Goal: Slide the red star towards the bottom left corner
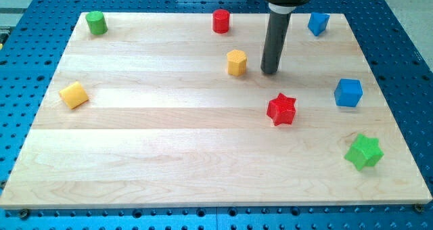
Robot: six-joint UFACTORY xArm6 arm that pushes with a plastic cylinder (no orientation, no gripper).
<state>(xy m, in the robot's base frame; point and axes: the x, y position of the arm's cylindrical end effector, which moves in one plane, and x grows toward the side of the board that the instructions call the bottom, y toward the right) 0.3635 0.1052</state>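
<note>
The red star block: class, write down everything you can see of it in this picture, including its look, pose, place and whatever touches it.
The red star-shaped block is a small, thick, matt solid, uniformly red, with blunt points. It lies flat on the pale wooden board, right of centre. Nothing touches it. My tip, the dark rod's lower end, stands apart toward the view's top, slightly left. The yellow hexagonal block sits farther up-left; the blue cube lies to its right.

Single camera view only. It looks down at a steep angle from the near side, facing the far edge, and takes in the whole wooden worktop [169,189] with a margin of blue perforated base [27,74] on all sides. Moderate distance. The arm's upper part is cropped at the view's top.
</note>
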